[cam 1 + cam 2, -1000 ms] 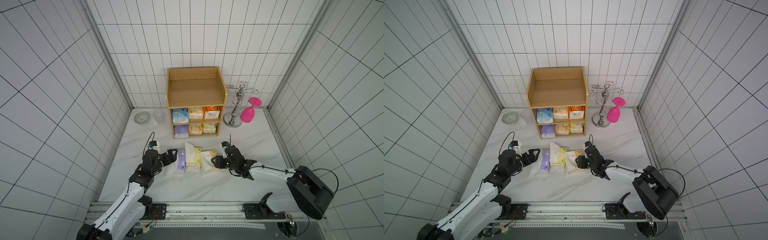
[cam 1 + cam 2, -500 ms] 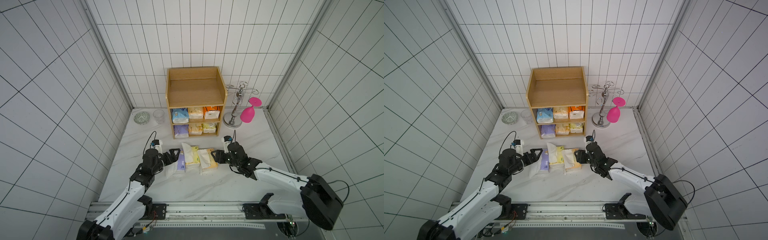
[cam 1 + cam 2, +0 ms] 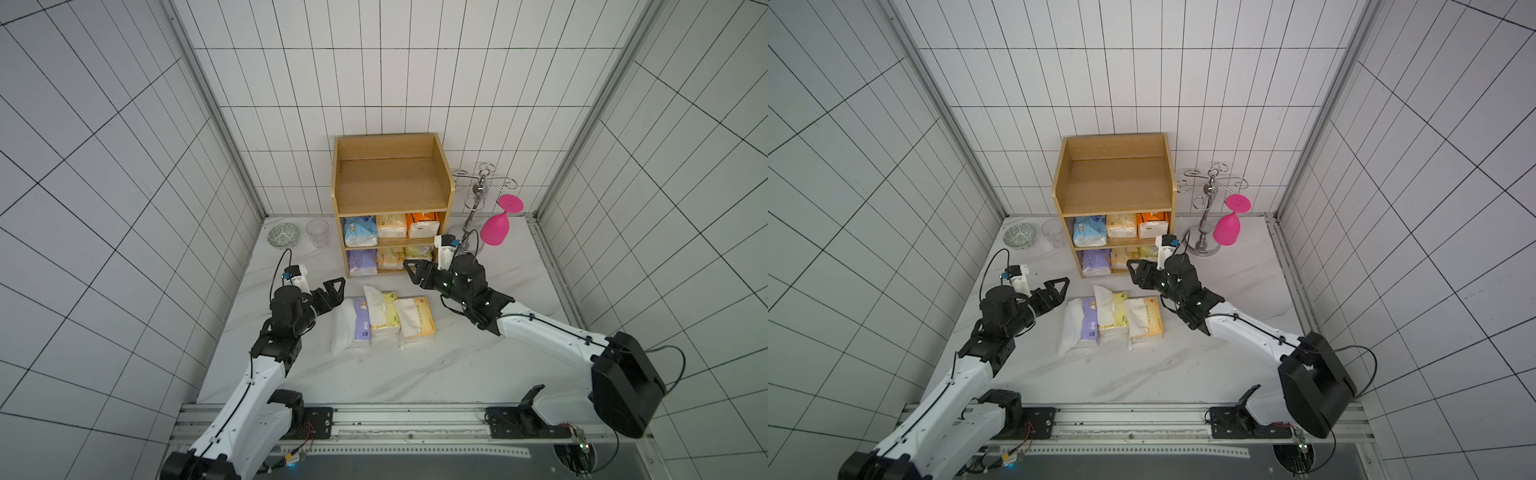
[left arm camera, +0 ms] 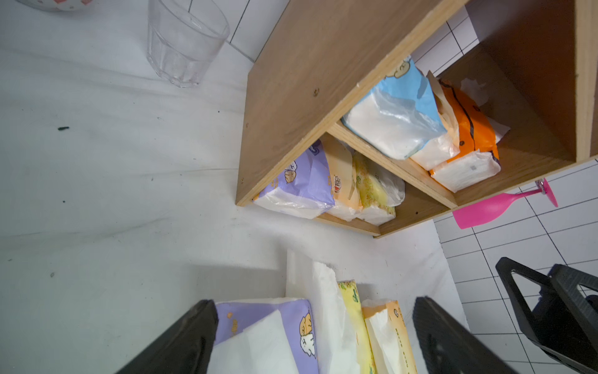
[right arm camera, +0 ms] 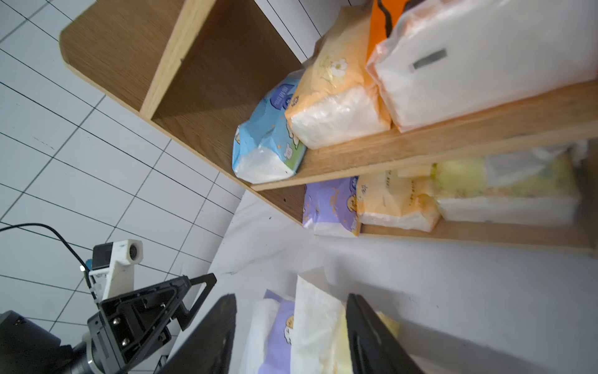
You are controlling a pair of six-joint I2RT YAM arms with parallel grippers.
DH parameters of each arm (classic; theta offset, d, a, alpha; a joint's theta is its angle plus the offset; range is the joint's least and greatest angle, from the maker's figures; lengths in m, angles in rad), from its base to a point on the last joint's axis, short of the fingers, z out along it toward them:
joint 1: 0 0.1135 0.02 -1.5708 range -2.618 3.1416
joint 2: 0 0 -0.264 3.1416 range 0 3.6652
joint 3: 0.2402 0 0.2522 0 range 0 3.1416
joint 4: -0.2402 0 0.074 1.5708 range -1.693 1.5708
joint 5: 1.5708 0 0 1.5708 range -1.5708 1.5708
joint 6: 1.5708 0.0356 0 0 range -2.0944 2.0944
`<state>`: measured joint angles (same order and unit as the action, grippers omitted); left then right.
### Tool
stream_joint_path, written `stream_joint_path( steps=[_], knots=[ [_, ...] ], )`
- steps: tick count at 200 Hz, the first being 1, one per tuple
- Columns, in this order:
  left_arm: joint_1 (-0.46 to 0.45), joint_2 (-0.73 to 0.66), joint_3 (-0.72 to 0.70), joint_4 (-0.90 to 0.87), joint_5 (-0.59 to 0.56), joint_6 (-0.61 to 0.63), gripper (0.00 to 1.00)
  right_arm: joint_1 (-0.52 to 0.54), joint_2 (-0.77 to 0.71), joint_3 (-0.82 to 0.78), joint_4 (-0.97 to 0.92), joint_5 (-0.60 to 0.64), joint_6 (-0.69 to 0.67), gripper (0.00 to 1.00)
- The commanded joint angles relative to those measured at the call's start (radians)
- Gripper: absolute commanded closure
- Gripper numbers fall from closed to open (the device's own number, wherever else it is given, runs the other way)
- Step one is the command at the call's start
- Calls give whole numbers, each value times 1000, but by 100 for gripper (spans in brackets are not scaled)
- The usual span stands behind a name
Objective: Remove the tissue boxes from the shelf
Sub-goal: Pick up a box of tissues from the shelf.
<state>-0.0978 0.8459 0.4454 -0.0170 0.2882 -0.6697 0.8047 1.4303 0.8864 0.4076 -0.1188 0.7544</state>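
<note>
Left fingers: spread wide and holding nothing, they hover well above the counter, by the back left of the purple counter pack.
Right fingers: apart with nothing clamped, they are raised in front of the right end of the shelf's bottom tier.
Counter row: the purple counter pack, yellow counter pack and pale orange counter pack lie side by side, touching, on the counter. Their long axes run toward the shelf, and white tissue spills from them.
Shelf: it stands against the back wall with its open front facing the arms.
Bottom tier: bottom purple pack, bottom pale orange pack and bottom yellow pack sit in a row.
Middle tier: blue pack, middle pale orange pack and bright orange pack sit in a row.
Pack orientation: each shelved pack shows a short end at the open front, and its long axis runs back into the shelf.
Deciding relation: the bottom yellow pack lies just beyond the right fingers, so the right arm is clearly nearer. A straight pull along the pack's long axis looks likely.
</note>
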Motion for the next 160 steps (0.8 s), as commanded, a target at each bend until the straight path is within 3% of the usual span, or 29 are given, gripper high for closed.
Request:
stream_joint_path(
  steps=[1, 87, 160],
  knots=[
    [59, 18, 29, 36, 93, -12, 2, 6, 88, 80, 147, 13, 53, 41],
    [107, -23, -61, 78, -6, -3, 2, 15, 451, 379, 177, -10, -6, 42],
    [108, -112, -72, 20, -45, -2, 2, 17, 589, 521, 153, 4, -34, 41]
  ],
)
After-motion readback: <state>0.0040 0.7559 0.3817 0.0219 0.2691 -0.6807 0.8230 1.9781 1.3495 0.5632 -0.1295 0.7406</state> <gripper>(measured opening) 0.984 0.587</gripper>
